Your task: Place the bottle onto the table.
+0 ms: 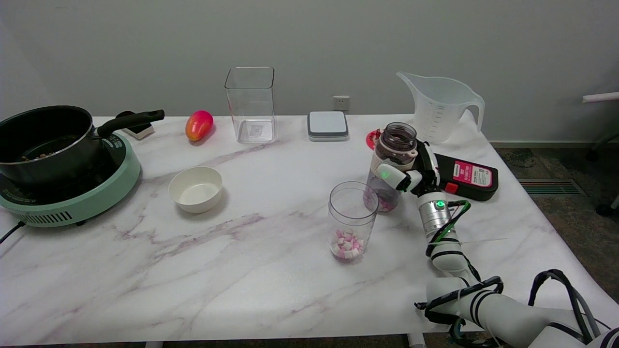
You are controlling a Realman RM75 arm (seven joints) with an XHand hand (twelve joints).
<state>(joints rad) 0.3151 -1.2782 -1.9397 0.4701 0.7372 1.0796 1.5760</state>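
The bottle (392,164) is being gripped around its middle by the right hand (411,175), kept upright so its pink pieces stay in, base at or just above the table (271,285), at two o'clock of the glass (351,220).

The table (251,270) has a smooth, glossy surface that looks like white marble with purple-grey veins. The bottle (392,164), the glass (351,217), the tall square container (250,104) and the measuring jug (442,108) look like plastic, the first three clear and the jug cloudy. The pot (46,140) is dark and matt, and the small bowl (196,188) is matt white.
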